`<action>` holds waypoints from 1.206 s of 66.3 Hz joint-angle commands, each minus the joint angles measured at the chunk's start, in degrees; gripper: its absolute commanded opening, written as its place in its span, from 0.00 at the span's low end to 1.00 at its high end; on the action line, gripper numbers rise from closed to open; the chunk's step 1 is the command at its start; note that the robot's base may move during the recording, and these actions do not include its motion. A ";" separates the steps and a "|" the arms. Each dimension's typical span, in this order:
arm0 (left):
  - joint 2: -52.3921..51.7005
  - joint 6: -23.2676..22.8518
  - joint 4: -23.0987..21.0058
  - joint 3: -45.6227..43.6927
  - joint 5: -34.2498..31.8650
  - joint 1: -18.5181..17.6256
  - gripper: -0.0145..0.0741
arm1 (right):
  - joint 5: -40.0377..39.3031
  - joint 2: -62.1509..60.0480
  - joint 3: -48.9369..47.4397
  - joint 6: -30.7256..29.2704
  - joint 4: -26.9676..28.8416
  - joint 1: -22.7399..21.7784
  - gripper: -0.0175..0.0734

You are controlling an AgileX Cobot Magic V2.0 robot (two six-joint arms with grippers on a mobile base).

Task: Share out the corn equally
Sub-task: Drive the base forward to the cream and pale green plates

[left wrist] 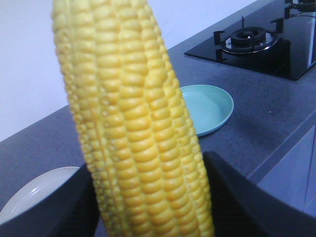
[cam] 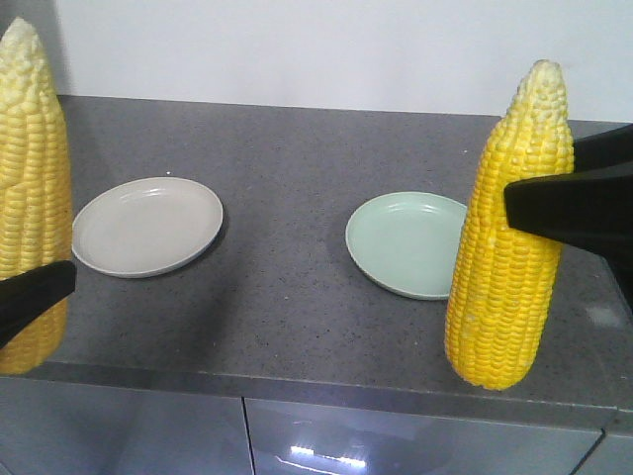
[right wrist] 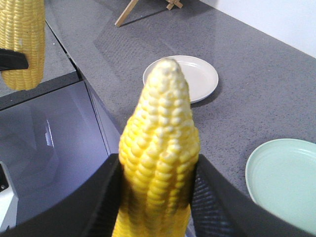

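Each arm holds up one corn cob, tip up, above the front edge of the gray table [cam: 287, 297]. The left gripper [left wrist: 148, 197] has its black fingers [left wrist: 49, 207] pinching the left corn [cam: 30, 198]. The right gripper [right wrist: 155, 197] has its fingers [right wrist: 227, 202] pinching the right corn [cam: 509, 237]. Two plates sit on the table between the cobs: a cream plate [cam: 146, 226] on the left and a pale green plate [cam: 401, 242] on the right. A black stove [left wrist: 256, 44] sits far off.

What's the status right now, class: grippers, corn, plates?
Left gripper shut on left corn cob. Right gripper shut on right corn cob. Both cobs upright, airborne. White plate, green plate empty, unobstructed.
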 commanded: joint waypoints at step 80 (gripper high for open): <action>-0.03 -0.12 -1.37 -1.35 -4.01 0.19 0.53 | -2.96 -0.40 -1.34 -0.43 2.82 -0.37 0.42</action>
